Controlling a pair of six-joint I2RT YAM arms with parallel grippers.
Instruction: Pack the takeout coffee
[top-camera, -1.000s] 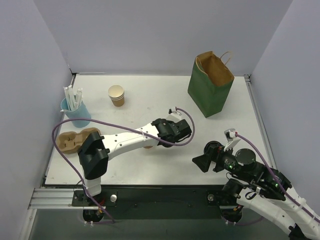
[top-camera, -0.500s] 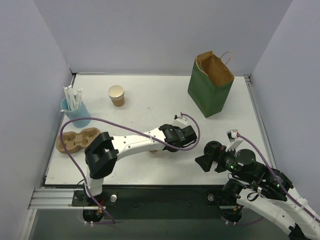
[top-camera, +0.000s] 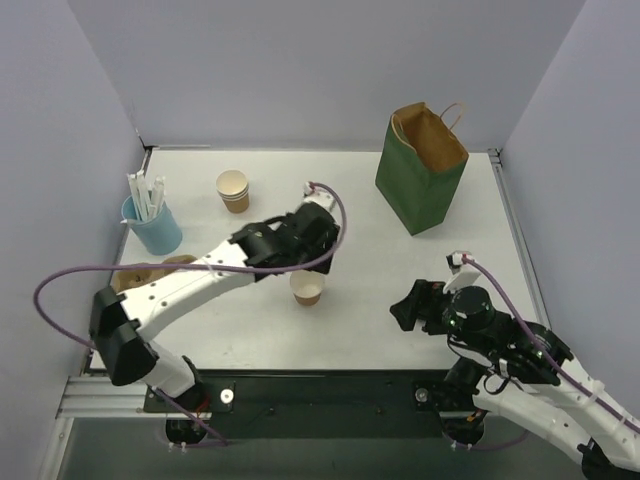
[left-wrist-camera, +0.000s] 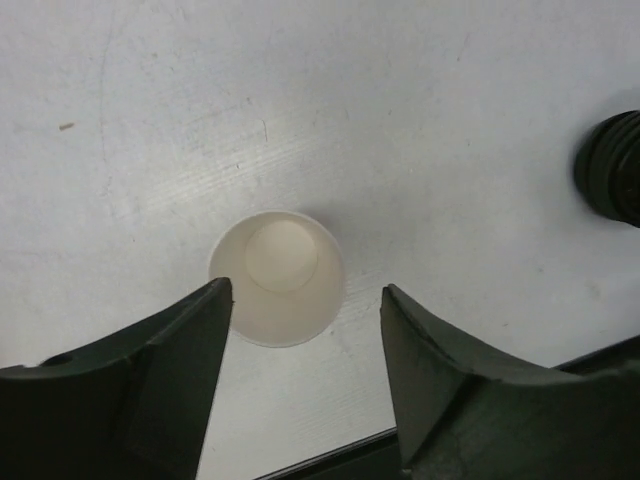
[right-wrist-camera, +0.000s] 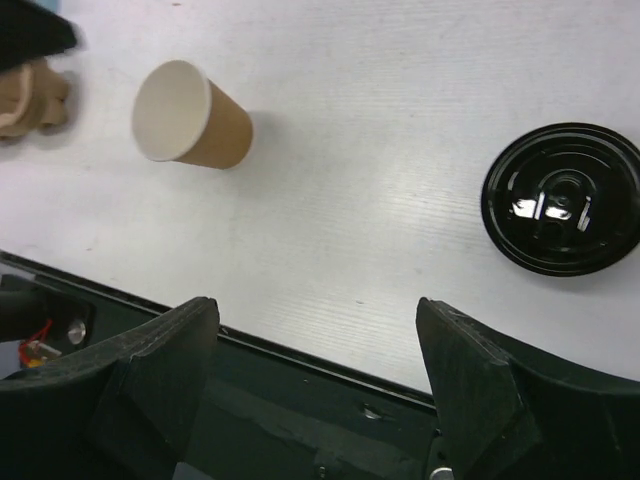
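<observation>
Hovering with jaws apart, the left gripper (left-wrist-camera: 305, 292) hangs directly over a lidless paper cup (top-camera: 307, 289) standing upright on the surface. No lidded takeout coffee is in view. The right gripper (right-wrist-camera: 318, 315), also wide open, has the black lid (right-wrist-camera: 560, 198) lying flat ahead, beyond its right finger. Best, I judge: pinch the lid's rim, keep it level, and centre it over the cup before pressing.
</observation>
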